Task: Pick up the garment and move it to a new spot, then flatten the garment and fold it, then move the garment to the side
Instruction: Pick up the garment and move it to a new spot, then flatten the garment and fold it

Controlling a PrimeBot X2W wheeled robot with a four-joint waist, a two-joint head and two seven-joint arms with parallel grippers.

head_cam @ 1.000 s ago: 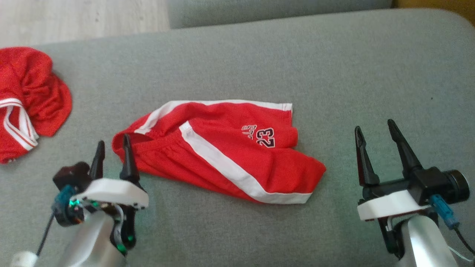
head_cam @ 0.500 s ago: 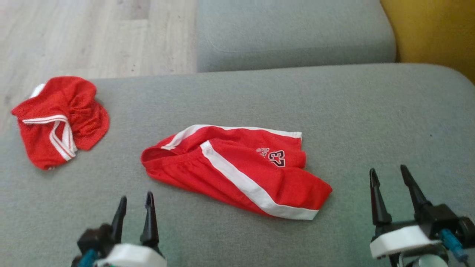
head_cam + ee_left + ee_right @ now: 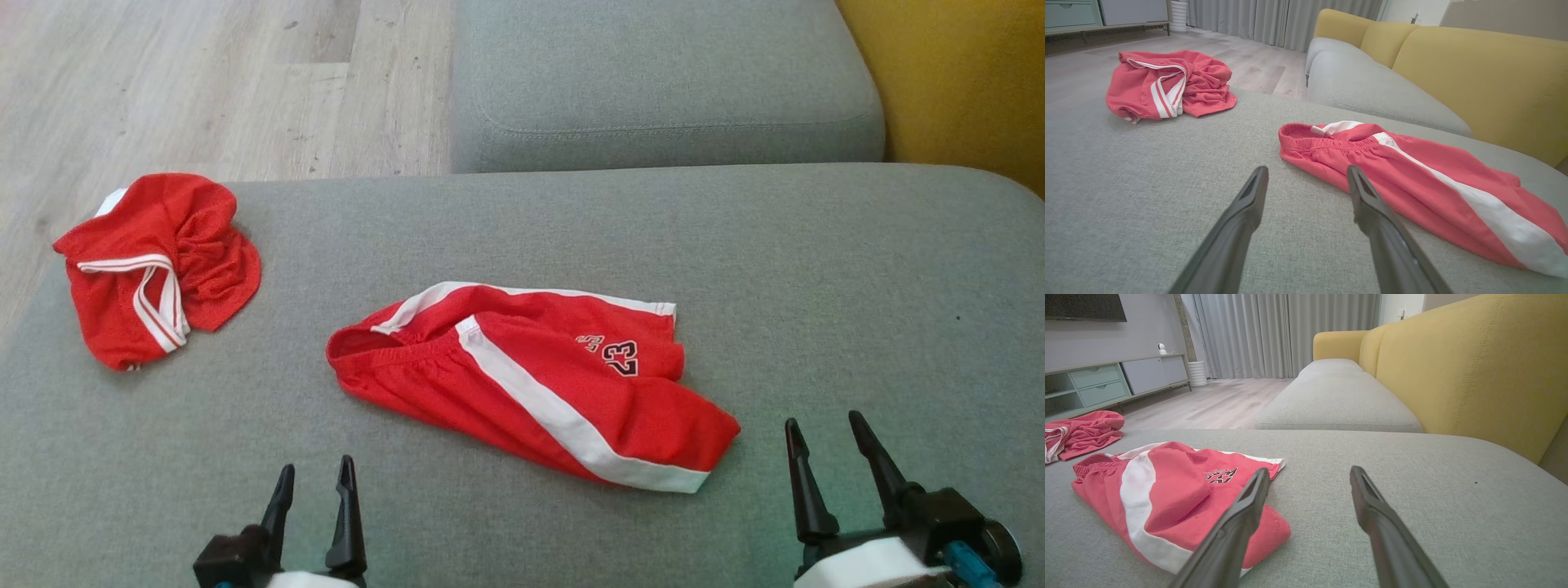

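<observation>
Garment lies rumpled mid sofa seat; my left gripper at 7, right gripper at 5 o'clock, both open, off it, likely before pick-up

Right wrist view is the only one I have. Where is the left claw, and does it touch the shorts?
Observer: The left claw is open and hangs over bare cushion, near the waistband end of the shorts, not touching them.
Operator: My own finger covers the print. What does it say?
Observer: In the head view the number reads 23, beside small lettering.
Operator: I see only a part of the other red garment. How does it lie?
Observer: The crumpled garment lies apart from the shorts, at the cushion's left edge by the wooden floor.
</observation>
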